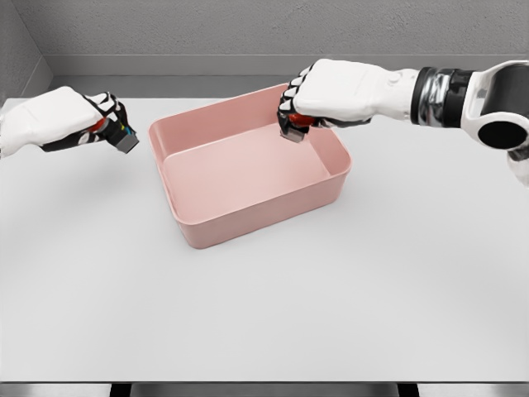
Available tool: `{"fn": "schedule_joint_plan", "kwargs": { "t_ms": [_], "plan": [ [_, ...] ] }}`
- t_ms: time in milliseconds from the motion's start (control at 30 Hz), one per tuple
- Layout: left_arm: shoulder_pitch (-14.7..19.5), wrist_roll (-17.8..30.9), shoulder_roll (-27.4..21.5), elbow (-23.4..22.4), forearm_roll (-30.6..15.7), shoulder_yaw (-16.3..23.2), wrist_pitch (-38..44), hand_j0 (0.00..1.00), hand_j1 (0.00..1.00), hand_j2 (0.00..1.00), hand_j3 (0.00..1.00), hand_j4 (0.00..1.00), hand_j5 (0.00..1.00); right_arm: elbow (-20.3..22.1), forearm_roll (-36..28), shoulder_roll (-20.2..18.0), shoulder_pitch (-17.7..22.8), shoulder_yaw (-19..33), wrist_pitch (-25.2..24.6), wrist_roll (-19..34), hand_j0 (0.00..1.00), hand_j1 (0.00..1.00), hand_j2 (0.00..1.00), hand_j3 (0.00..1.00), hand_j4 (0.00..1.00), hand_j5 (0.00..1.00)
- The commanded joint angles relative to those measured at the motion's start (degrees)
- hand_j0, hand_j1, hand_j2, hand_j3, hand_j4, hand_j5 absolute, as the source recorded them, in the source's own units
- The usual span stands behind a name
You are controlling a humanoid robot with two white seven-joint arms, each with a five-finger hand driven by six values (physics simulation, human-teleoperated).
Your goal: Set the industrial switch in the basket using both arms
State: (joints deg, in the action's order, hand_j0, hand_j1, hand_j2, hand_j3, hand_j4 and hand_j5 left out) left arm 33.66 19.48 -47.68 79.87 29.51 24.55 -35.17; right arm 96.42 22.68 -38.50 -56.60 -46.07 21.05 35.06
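Two industrial switches, one pink basket [248,211], one white table [264,314]. First switch [126,139]: grey block, red part, clamped in left hand [62,120] fingers, above table left of basket. Second switch [295,126]: grey with red, clamped in right hand [331,95] fingers, over basket's far right corner.

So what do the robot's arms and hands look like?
Both arms are smooth, rounded white shells. The right arm has a shiny silver and black band at the wrist and a black ring at a joint. The left robot hand and the right robot hand are white on the back, with black-and-white fingers. No cables show.
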Motion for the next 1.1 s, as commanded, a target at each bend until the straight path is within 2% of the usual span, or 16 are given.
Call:
{"fn": "schedule_joint_plan", "kwargs": {
  "t_ms": [0,167,300,400,500,533,567,600,800,967,1033,1067],
  "plan": [
    [0.0,-0.1,0.7,2.3,-0.7,0.0,0.2,0.03,0.03,0.03,0.03,0.03,0.03,-0.9,0.4,1.6,-0.1,-1.5,-1.4,-0.1,0.51,0.51,0.51,0.51,0.51,0.51],
    [-0.1,0.0,1.5,5.9,-0.4,0.3,0.2,0.03,0.03,0.03,0.03,0.03,0.03,-1.6,1.6,2.6,-0.4,-2.6,-2.2,-0.1,0.51,0.51,0.51,0.51,0.51,0.51],
    [-0.1,0.1,2.9,5.9,-0.2,0.5,0.2,0.03,0.03,0.03,0.03,0.03,0.03,-4.1,2.1,4.6,-1.1,-2.9,-2.2,-0.1,0.51,0.51,0.51,0.51,0.51,0.51],
    [0.0,0.1,4.2,5.9,0.5,0.6,0.2,0.03,0.03,0.03,0.03,0.03,0.03,-8.7,3.3,7.3,-2.2,-4.0,-2.2,-0.1,0.52,0.52,0.52,0.52,0.52,0.52],
    [0.2,0.1,6.2,5.9,1.3,1.0,0.2,0.03,0.03,0.03,0.03,0.03,0.03,-9.1,3.4,7.3,-2.5,-4.1,-2.2,-0.1,0.53,0.53,0.53,0.53,0.53,0.53],
    [0.4,0.1,6.9,5.9,1.3,1.5,0.2,0.03,0.03,0.03,0.03,0.03,0.03,-9.2,3.3,7.3,-2.5,-4.1,-2.2,-0.1,0.62,0.62,0.62,0.62,0.62,0.62],
    [0.4,0.1,7.4,5.9,1.4,1.6,0.2,0.03,0.03,0.03,0.03,0.03,0.03,-9.4,3.3,7.3,-2.5,-4.1,-3.1,-0.1,0.97,0.97,0.97,0.97,0.97,0.97],
    [0.4,0.3,8.0,5.9,1.7,1.6,0.2,0.03,0.03,0.03,0.03,0.03,0.03,-9.3,3.3,7.3,-2.5,-4.1,-5.5,-0.1,1.00,1.00,1.00,1.00,1.00,1.00],
    [1.1,1.3,10.8,5.2,3.5,4.2,0.2,0.04,0.04,0.04,0.04,0.04,0.04,-9.1,3.6,7.3,-2.6,-4.2,-5.7,-0.1,1.00,1.00,1.00,1.00,1.00,1.00],
    [1.1,1.3,12.3,4.4,5.3,4.5,0.2,0.06,0.06,0.06,0.06,0.06,0.06,-8.9,3.6,6.8,-2.6,-3.4,-5.7,-0.1,1.00,1.00,1.00,1.00,1.00,1.00],
    [1.1,1.3,12.3,4.4,5.3,4.5,0.2,0.19,0.19,0.19,0.19,0.19,0.19,-8.0,3.2,6.4,-4.3,-3.2,-5.6,-0.1,1.00,1.00,1.00,1.00,1.00,1.00],
    [1.1,1.3,12.3,4.4,5.2,4.5,0.2,0.24,0.24,0.24,0.24,0.24,0.24,-7.0,2.9,5.0,-4.0,-0.3,-5.2,-0.1,1.00,1.00,1.00,1.00,1.00,1.00]
  ]
}}
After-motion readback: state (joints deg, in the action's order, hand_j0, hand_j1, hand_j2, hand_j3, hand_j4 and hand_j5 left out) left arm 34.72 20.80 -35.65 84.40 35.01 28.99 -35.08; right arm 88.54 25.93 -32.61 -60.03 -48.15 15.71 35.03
